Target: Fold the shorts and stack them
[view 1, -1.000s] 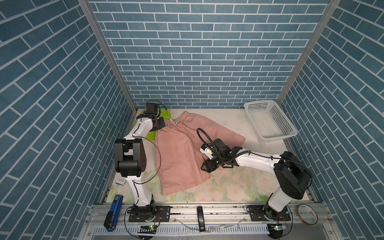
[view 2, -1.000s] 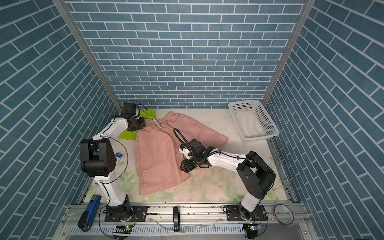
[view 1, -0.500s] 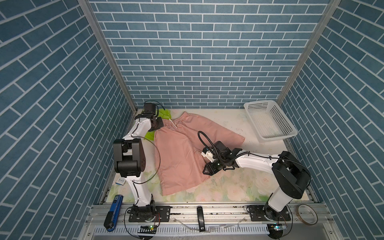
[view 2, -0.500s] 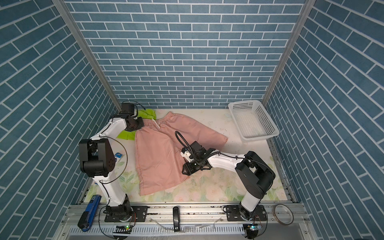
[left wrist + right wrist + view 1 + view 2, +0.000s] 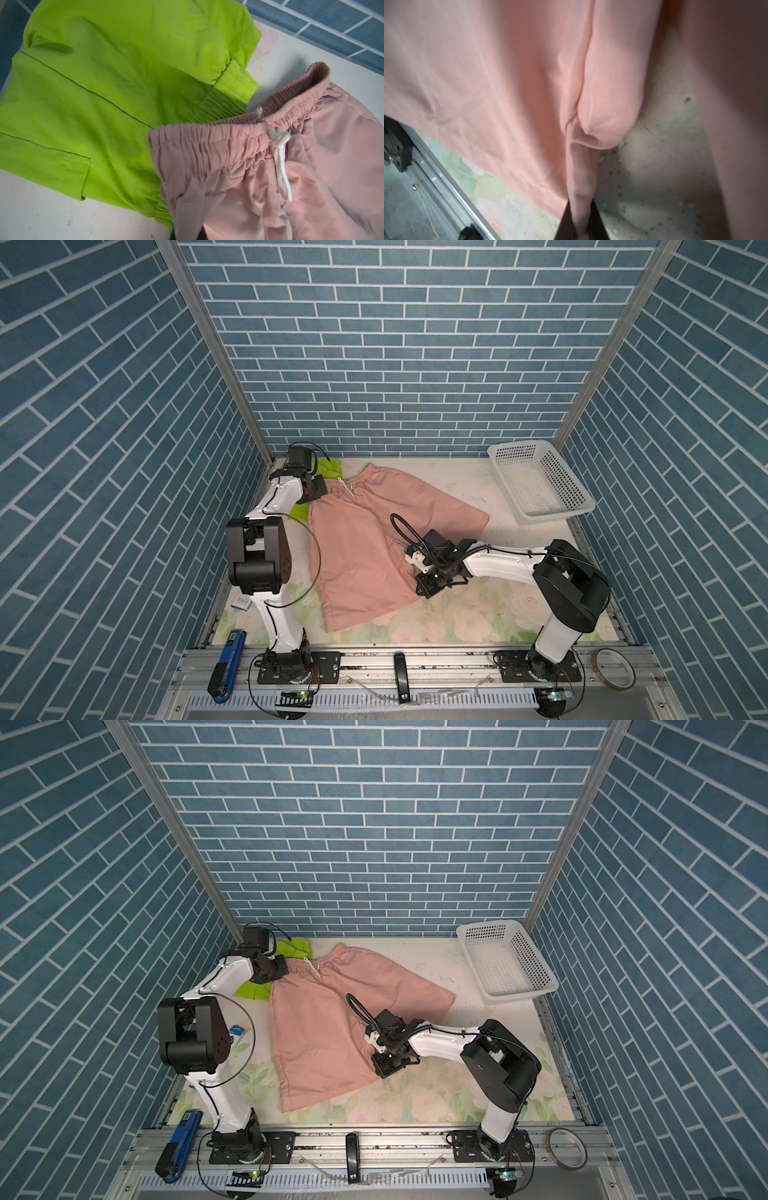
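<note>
Pink shorts (image 5: 357,539) lie spread mid worktop (image 5: 478,614), waistband toward the back wall. Right tool (image 5: 579,227) is pinched tight on a fold of pink fabric at the near leg's edge. Left tool (image 5: 319,491) is closed on the pink waistband corner. Green shorts (image 5: 93,83) are bunched at far left, partly under the pink waistband and partly hidden by the left arm. White basket (image 5: 557,517) sits in the far right corner, well apart.

two pairs: pink shorts (image 5: 361,547), green shorts (image 5: 93,93); one basket (image 5: 557,517); one tape roll (image 5: 619,685); one blue tool (image 5: 227,662)
</note>
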